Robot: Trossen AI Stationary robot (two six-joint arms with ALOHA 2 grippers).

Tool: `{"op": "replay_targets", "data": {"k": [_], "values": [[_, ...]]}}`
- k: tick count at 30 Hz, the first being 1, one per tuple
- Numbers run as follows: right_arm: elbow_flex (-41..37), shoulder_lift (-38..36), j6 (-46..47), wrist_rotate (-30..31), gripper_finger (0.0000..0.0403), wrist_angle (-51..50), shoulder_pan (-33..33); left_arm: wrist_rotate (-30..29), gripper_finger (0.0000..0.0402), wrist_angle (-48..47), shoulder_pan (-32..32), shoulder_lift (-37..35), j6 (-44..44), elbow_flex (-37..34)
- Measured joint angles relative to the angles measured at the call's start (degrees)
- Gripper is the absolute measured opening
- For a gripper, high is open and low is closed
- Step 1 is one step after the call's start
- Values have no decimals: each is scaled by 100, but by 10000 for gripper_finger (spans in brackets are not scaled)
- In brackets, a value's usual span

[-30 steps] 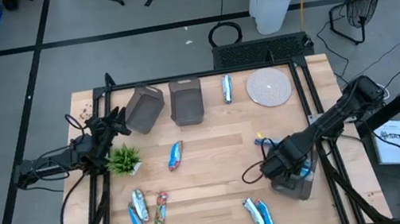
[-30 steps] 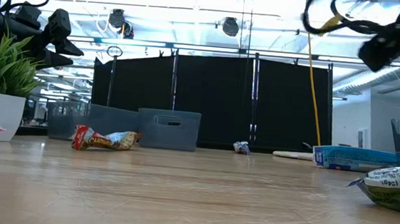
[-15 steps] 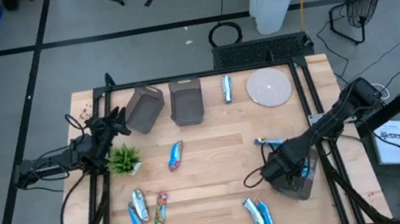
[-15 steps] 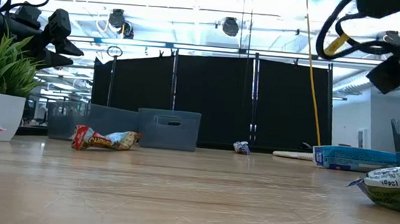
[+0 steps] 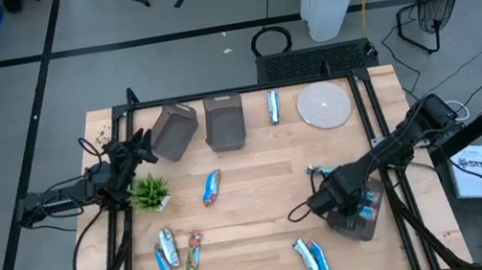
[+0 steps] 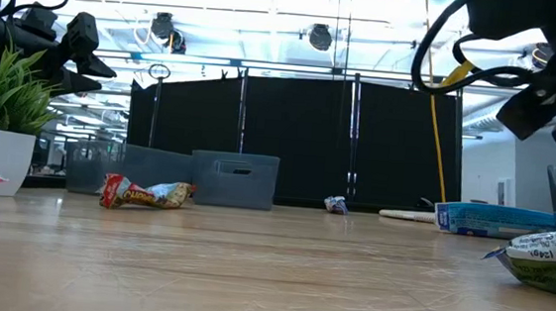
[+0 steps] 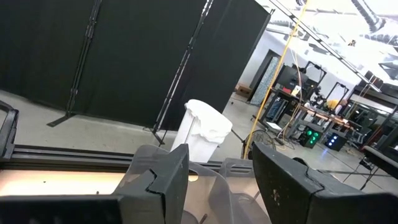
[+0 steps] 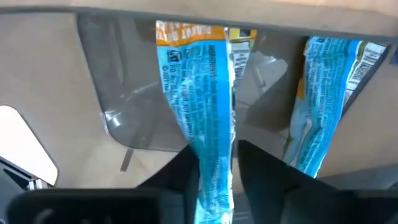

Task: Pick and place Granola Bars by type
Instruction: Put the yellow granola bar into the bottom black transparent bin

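Granola bars: wrapped bars lay scattered over the wooden table [image 5: 264,219]; one [image 5: 211,187] near the centre, a cluster [image 5: 177,253] toward 7 o'clock, a pair [image 5: 312,259] toward 5 o'clock, and one [image 5: 273,107] toward 12 o'clock beside the round mat [image 5: 324,104].
Released bar: a blue bar [image 8: 208,118] with an orange end was being let go between the right gripper's [image 8: 214,180] opening fingers, hanging into a clear bin [image 8: 130,124], probably to be dropped with its own type.
Bin contents: a second blue bar [image 8: 323,106] already leaned inside the same clear bin, which suggested this bin collected the blue kind.
Right gripper: opening to release the blue bar, over the bin [image 5: 356,218] toward 4 o'clock on the table.
Left gripper: waited at about 9 o'clock [image 5: 132,152], just beside the small green plant [image 5: 149,191]; its fingers [image 7: 158,180] stood apart with nothing between them.
Grey bins: two [image 5: 174,131] [image 5: 224,122] sat toward 11 o'clock, likely meant for the other types.
Progress: judging by the many bars on the table, sorting looked barely begun.
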Motion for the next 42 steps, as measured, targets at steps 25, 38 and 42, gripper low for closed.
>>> {"op": "replay_targets", "data": {"k": [25,38,42], "values": [[10,-632,52,2,268,-599,-115,0,182,-1,0,0,0,2],[491,-1581,245,481,264,-643,-115,0,182,0,0,2,0,2],[663,-1818,340,708,263,-555,-119,1,182,1,0,0,0,1]]}}
